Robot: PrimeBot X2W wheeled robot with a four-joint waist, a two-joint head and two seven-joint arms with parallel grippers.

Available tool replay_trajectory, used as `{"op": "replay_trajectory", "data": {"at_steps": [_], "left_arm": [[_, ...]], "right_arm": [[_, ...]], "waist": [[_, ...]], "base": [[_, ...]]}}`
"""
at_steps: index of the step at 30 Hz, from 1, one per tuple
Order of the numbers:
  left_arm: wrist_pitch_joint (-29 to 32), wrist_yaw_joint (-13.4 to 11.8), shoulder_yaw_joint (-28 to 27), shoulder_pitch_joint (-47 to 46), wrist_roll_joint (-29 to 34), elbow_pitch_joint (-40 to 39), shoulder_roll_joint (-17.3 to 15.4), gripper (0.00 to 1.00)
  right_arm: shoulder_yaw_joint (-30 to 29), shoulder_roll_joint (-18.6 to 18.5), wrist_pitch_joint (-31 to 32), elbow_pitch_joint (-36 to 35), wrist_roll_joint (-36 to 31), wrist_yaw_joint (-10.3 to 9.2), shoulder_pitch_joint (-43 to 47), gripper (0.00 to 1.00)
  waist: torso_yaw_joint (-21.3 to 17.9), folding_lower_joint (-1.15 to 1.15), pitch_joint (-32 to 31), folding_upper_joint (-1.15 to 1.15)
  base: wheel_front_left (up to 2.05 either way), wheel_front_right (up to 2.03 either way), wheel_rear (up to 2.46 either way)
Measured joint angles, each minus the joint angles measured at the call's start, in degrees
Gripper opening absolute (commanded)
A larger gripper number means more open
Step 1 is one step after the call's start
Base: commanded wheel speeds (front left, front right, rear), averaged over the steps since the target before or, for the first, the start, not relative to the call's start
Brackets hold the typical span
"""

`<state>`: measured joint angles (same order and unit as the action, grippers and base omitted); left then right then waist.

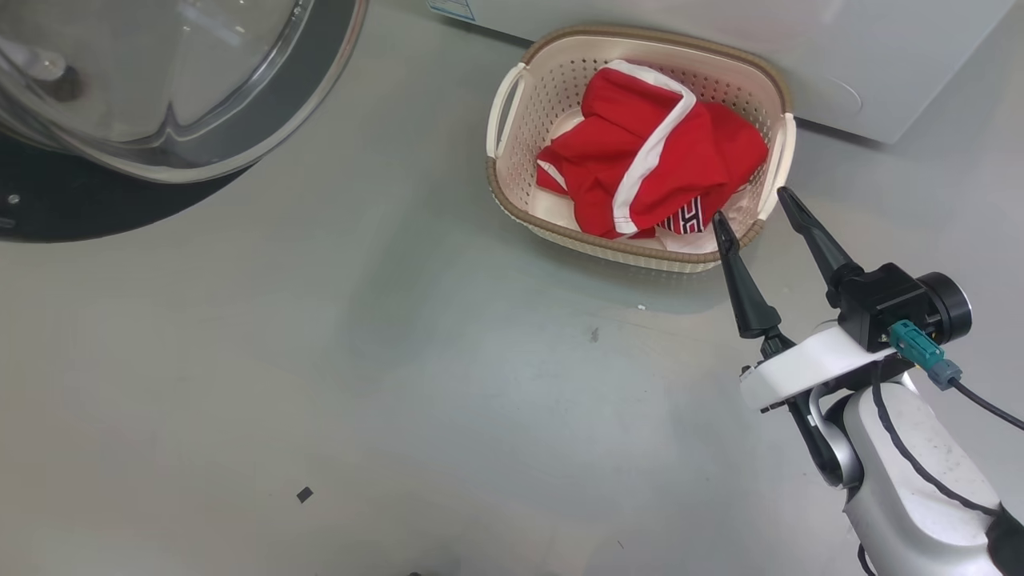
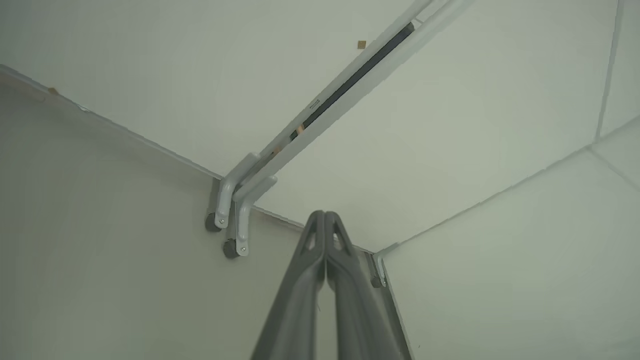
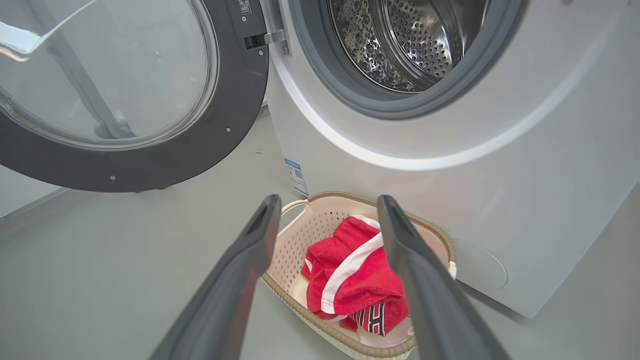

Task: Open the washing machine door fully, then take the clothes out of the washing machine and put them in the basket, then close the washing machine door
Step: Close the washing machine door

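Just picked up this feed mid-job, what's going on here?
The clothes lie in the basket on the floor, in front of the washing machine. The part of the drum in view looks empty, and the washing machine door stands open. The right gripper hovers open near the basket's rim, holding nothing. The left gripper is shut and empty, pointing at a pale wall. Closing the door is what's left.

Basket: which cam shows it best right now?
Head view: the basket sits nearly whole from above, rim and both handles clear, clothes inside. Right wrist view has it partly behind the fingers of the open right gripper. Left wrist view faces white walls and a rail.
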<state>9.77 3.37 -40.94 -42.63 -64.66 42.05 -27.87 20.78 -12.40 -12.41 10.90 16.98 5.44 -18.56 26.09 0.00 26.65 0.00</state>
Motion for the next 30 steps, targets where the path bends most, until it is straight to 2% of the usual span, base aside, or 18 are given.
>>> {"op": "replay_trajectory", "data": {"at_steps": [4, 11, 15, 24, 30], "left_arm": [[1.9, -2.6, -5.3, -4.4, -6.3, 3.9, 0.0, 0.0], [6.0, -6.2, -6.5, -7.6, -8.5, 8.4, -0.7, 0.0], [8.1, -7.1, -5.9, -8.8, -8.7, 10.2, -1.0, 0.0], [13.9, -7.1, -3.9, -12.8, -9.9, 12.8, -1.7, 0.0], [15.7, -8.3, -3.6, -13.6, -10.0, 15.4, -1.7, 0.0]], "right_arm": [[0.0, 0.0, 0.0, 0.0, 0.0, 0.0, -0.2, 1.0], [0.1, 0.3, 0.0, -0.1, 0.0, -0.01, -0.4, 1.0], [0.2, 0.4, -0.1, -0.1, 0.0, -0.01, -0.5, 1.0], [0.2, 0.6, -0.3, -0.4, -0.1, -0.05, -0.8, 1.0], [0.2, 0.6, -0.3, -0.4, -0.3, -0.07, -0.8, 1.0]], "waist": [[-1.1, 0.0, 0.5, 0.0], [-3.0, 0.0, 0.9, 0.0], [-3.9, 0.0, 1.0, 0.0], [-5.2, 0.0, 1.3, 0.0], [-5.6, 0.0, 1.3, 0.0]], "base": [[0.0, 0.0, 0.0], [0.0, 0.0, 0.0], [0.0, 0.0, 0.0], [0.0, 0.0, 0.0], [0.0, 0.0, 0.0]]}}
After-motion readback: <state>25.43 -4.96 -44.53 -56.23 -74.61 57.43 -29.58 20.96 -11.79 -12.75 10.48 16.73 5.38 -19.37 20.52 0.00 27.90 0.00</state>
